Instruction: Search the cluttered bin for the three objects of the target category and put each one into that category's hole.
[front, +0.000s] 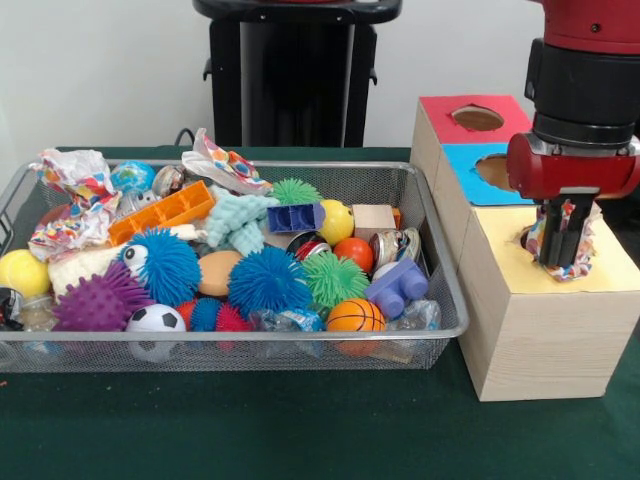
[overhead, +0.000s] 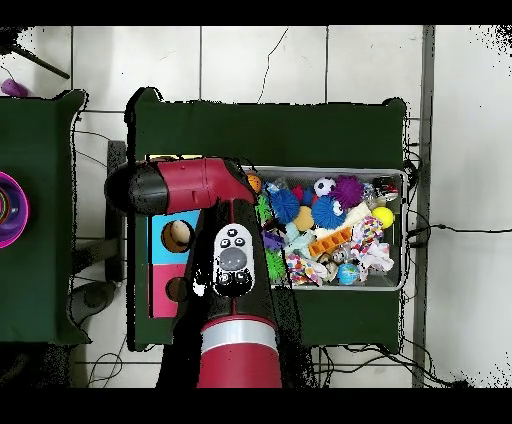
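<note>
Gripper holds paper wad, jaws clamped on it, right over yellow-topped box's hole. Drop step; next likely release, w/ more wads in bin.

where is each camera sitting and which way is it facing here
Front view: across the table, facing the robot; sees the wire basket of toys, three boxes, and the arm's gripper shut on a paper wad at the yellow-topped box's hole.
Overhead view: above, looking straight down, robot base at the bottom; the red arm hides the yellow box.
Both show: basket, blue-topped box, arm.
</note>
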